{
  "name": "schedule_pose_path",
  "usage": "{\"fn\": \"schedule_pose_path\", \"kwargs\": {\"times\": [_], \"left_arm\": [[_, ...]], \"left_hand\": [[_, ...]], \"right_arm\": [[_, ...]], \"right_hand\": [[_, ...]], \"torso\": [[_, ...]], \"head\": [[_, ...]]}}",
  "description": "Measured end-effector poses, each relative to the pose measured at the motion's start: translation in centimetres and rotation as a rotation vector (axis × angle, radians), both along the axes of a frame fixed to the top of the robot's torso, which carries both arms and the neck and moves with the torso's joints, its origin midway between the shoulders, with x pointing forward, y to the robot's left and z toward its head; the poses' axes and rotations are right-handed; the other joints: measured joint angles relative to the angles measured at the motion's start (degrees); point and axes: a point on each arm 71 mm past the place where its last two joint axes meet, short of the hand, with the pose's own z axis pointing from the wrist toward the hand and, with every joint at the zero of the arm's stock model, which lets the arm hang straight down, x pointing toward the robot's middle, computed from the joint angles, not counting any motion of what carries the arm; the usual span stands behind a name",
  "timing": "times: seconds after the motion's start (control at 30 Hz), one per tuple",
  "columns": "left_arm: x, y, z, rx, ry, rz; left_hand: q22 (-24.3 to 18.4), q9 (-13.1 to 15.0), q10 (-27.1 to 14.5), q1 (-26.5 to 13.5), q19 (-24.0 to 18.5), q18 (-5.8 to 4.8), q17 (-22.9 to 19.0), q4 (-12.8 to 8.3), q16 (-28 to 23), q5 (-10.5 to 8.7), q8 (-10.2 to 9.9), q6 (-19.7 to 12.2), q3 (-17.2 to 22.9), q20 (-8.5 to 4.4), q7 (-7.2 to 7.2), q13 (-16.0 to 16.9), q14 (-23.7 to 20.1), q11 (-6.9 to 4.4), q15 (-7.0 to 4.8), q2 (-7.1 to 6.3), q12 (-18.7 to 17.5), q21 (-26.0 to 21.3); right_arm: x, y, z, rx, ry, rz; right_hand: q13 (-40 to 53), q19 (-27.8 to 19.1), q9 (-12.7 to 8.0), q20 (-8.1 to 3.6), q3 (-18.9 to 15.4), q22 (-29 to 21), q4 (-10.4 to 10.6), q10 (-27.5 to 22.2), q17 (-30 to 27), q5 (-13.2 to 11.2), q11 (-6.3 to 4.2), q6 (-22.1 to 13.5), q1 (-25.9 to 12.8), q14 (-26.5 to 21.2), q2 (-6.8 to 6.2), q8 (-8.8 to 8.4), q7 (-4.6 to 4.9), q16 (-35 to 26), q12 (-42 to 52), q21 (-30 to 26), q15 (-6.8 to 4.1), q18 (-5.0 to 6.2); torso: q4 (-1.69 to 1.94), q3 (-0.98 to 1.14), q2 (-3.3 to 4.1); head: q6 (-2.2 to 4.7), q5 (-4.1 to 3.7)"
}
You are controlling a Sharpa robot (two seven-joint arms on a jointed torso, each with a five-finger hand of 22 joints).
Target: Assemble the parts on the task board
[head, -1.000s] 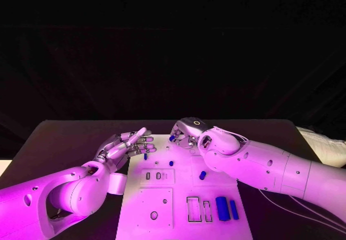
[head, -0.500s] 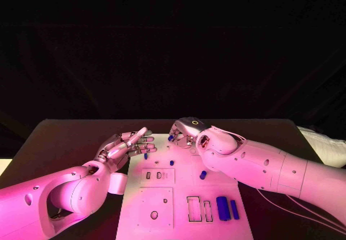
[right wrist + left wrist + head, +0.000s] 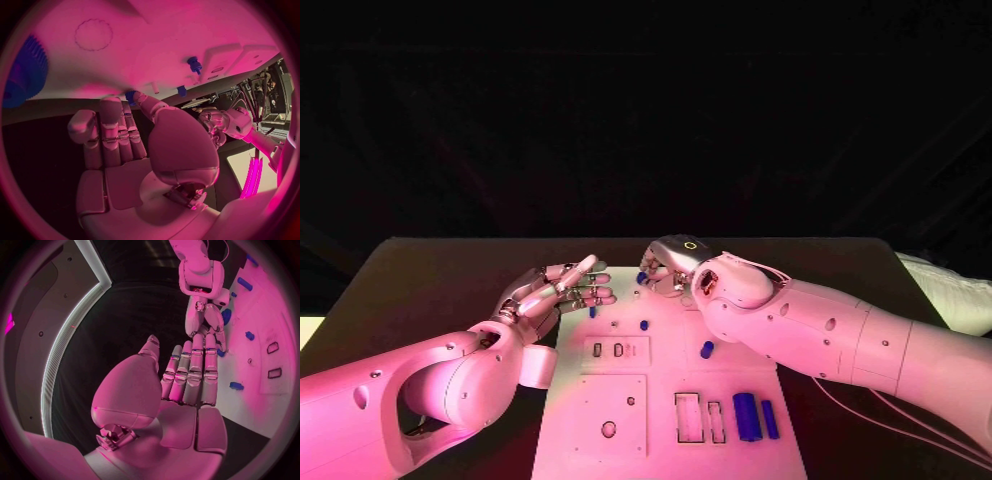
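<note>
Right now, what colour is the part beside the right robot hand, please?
Blue part; the head view shows it best.

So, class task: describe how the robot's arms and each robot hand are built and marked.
Both arms are smooth white rounded shells with small dark screw holes. The left robot hand and right robot hand are silver, segmented, metallic. A small ring marking sits on the right one; thin cables trail beneath the right arm.

head: high, looking down | wrists: close behind palms | shared: task board (image 3: 668,400)
</note>
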Motion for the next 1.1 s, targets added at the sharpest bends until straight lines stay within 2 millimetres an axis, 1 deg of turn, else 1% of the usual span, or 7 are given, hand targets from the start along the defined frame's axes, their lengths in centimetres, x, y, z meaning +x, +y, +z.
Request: {"fn": "schedule_pose_path", "kwargs": {"times": [0.13,0.47,0.57,0.67,0.8,1.0,1.1], "left_arm": [[0.0,0.0,0.0,0.001,0.001,0.0],[0.1,0.4,-0.1,0.004,0.003,0.009],[0.1,0.6,-0.1,0.005,0.004,0.011],[0.0,0.6,0.0,0.004,0.004,0.011],[-0.1,0.5,0.0,0.002,0.005,0.008],[-0.1,0.4,0.0,-0.003,0.014,0.006],[-0.1,0.4,0.0,-0.005,0.017,0.006]], "left_hand": [[0.0,0.0,0.0,0.0,0.0,0.0,0.0,0.0,0.0,0.0,0.0,0.0,0.0,0.0,0.0,0.0,0.0,0.0,0.0,0.0,0.0,0.0],[0.0,0.0,0.0,0.0,0.0,-0.01,0.1,0.0,-0.3,0.0,-0.2,0.0,0.0,0.0,0.0,0.0,0.0,0.0,0.0,0.0,-0.2,0.0],[-0.1,0.0,0.0,0.0,0.0,0.0,0.1,0.0,-0.3,0.0,-0.2,0.0,0.0,0.0,0.0,0.0,0.0,0.0,0.0,0.0,-0.2,0.0],[-0.1,0.0,0.0,0.0,0.0,-0.01,0.1,0.0,-0.3,0.0,-0.2,0.0,0.0,0.0,0.0,0.0,0.0,0.0,0.0,0.0,-0.2,0.0],[-0.1,0.0,0.0,0.2,0.0,-0.01,0.1,0.0,-0.3,0.0,-0.2,0.0,0.0,0.0,0.0,-0.1,0.0,0.0,0.0,0.24,-0.2,0.0],[-0.1,0.0,0.0,0.2,0.0,0.0,0.1,-0.3,-0.3,0.0,-0.2,0.0,0.0,0.0,0.0,0.0,0.0,0.0,0.0,0.24,-0.2,0.0],[-0.1,0.0,0.0,0.2,0.0,-0.01,0.2,-0.3,-0.3,0.0,-0.5,0.0,0.0,0.0,0.0,-0.1,0.0,0.0,0.0,0.24,-0.2,0.0]], "right_arm": [[0.0,-0.5,0.1,0.01,-0.01,-0.014],[-2.0,-4.0,2.4,0.09,-0.053,-0.018],[-2.6,-6.4,3.6,0.124,-0.05,-0.044],[-2.9,-8.8,4.3,0.157,-0.024,-0.087],[-2.9,-11.4,4.2,0.178,0.039,-0.153],[-2.4,-13.4,3.5,0.159,0.126,-0.228],[-2.1,-13.7,3.0,0.148,0.154,-0.249]], "right_hand": [[0.0,-5.0,-0.4,1.08,-5.8,-7.8,1.8,-5.2,-5.3,-0.3,1.29,-6.0,1.2,-1.6,-2.5,-0.05,1.37,-4.5,0.0,-4.6,1.05,1.34],[0.4,-2.5,0.0,0.57,-7.6,-4.8,3.9,-0.7,-5.6,1.3,0.28,-4.1,4.1,-0.3,-0.77,0.47,0.5,-4.4,2.5,-3.4,0.21,1.37],[1.1,0.0,0.0,0.19,-7.7,-1.1,4.7,3.7,-1.5,1.3,-0.41,-3.3,4.2,1.0,-0.88,0.52,0.07,-1.1,4.4,-1.3,-0.41,1.04],[3.2,3.2,-0.1,-0.68,-8.3,4.1,5.2,9.2,4.7,2.9,-0.65,-3.3,4.4,2.1,-2.42,0.19,-0.29,3.6,8.0,1.6,-1.53,-0.44],[11.8,6.1,-0.2,-2.26,-14.0,9.6,6.6,14.1,17.2,5.7,-3.87,-5.0,5.3,2.3,-3.69,0.29,-1.97,13.1,16.8,4.8,-2.66,-1.38],[29.9,7.6,-0.2,-1.92,-21.0,14.1,11.6,8.4,30.1,5.7,-3.16,-6.5,8.6,2.4,-1.72,0.29,-1.39,21.7,32.7,7.3,-2.11,-1.41],[43.8,9.4,-0.2,-1.61,-22.4,17.1,13.4,9.9,37.0,5.7,-2.71,-6.5,9.6,2.4,-1.47,0.29,-1.44,25.7,45.7,8.8,-2.1,-2.28]], "torso": [[-0.03,-0.01,-0.01],[-0.15,0.08,-0.25],[-0.39,0.1,-0.43],[-0.63,0.1,-0.62],[-0.9,0.09,-0.85],[-1.15,0.05,-0.99],[-1.13,0.02,-1.02]], "head": [[-0.03,0.03],[0.31,0.01],[0.42,0.01],[0.45,-0.07],[0.47,-0.15],[0.36,-0.37],[0.31,-0.54]]}}
